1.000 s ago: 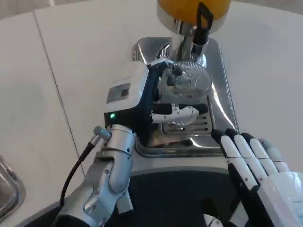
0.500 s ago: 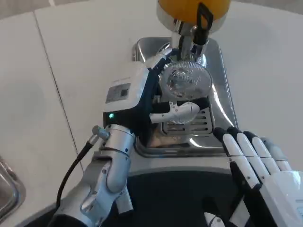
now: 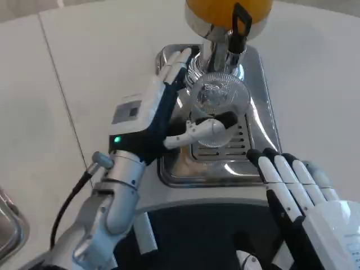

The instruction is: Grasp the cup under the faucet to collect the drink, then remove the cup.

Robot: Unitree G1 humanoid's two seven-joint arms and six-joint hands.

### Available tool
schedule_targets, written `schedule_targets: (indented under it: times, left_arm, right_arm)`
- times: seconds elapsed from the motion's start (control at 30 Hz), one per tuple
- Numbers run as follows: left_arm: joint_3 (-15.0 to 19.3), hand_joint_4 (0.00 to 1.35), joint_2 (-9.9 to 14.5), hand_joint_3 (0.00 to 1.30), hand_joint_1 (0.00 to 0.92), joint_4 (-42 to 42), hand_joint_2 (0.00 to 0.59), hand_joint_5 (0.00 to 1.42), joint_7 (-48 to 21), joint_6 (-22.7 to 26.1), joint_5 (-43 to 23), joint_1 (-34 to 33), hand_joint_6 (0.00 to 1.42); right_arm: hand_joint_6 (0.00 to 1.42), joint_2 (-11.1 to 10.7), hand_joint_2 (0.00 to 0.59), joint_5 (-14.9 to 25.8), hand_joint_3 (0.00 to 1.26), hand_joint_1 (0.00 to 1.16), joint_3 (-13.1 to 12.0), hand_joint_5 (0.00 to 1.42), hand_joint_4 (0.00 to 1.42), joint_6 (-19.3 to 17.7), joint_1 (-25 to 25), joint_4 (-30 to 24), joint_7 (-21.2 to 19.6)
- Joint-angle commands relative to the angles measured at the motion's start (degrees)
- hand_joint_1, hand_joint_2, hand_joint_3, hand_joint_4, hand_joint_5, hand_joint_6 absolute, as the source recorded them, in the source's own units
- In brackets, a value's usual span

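Note:
A clear plastic cup [image 3: 219, 100] stands upright on the steel drip tray [image 3: 263, 90], below the faucet [image 3: 225, 50] of a dispenser with an orange tank [image 3: 225, 8] and a black tap lever [image 3: 242, 19]. The cup looks empty. My left hand [image 3: 147, 115] is at the cup's left side. Its fingers [image 3: 173, 63] stretch straight up along the cup's left rim, and its thumb [image 3: 201, 129] lies across the cup's front. The fingers do not wrap the cup. Near the table's front edge at the lower right, my right hand [image 3: 306, 199] has its fingers straight and holds nothing.
The slotted grate [image 3: 233, 148] of the drip tray lies in front of the cup. A metal object [image 3: 8, 225] shows at the lower left edge. White table surface spreads to the left and right of the dispenser.
My left hand has risen and its fingers have straightened out from behind the cup to its left rim. The thumb stays at the cup's front. The right hand has barely moved.

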Motion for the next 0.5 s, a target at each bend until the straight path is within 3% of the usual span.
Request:
schedule_targets:
  times: [0.03,0.17,0.33,0.5]
  left_arm:
    - [2.3,0.00,2.9,0.05,0.000,-2.7,0.000,0.30,-2.1,-0.9,-1.8,1.9,0.29]
    - [4.3,0.00,5.9,0.00,0.000,-6.0,0.000,0.22,-3.5,-1.1,-2.4,3.4,0.23]
    - [7.9,0.00,11.6,0.00,0.000,-13.5,0.000,0.11,-6.1,0.2,-1.1,7.6,0.13]
    - [9.8,0.00,17.6,0.00,0.000,-25.5,0.000,0.00,-11.5,6.1,5.9,15.3,0.02]
  right_arm:
    - [0.00,-0.2,0.511,-0.4,0.02,0.27,0.0,0.00,0.00,-0.1,1.0,0.4,-1.0]
    - [0.00,0.0,0.508,-0.3,0.02,0.27,0.2,0.00,0.00,0.0,1.5,0.2,-1.4]
    - [0.00,0.6,0.502,1.0,0.02,0.26,-0.3,0.00,0.00,0.4,1.6,-1.3,-1.1]
    - [0.00,1.3,0.498,2.0,0.02,0.26,-0.5,0.00,0.00,0.7,1.8,-2.4,-0.2]
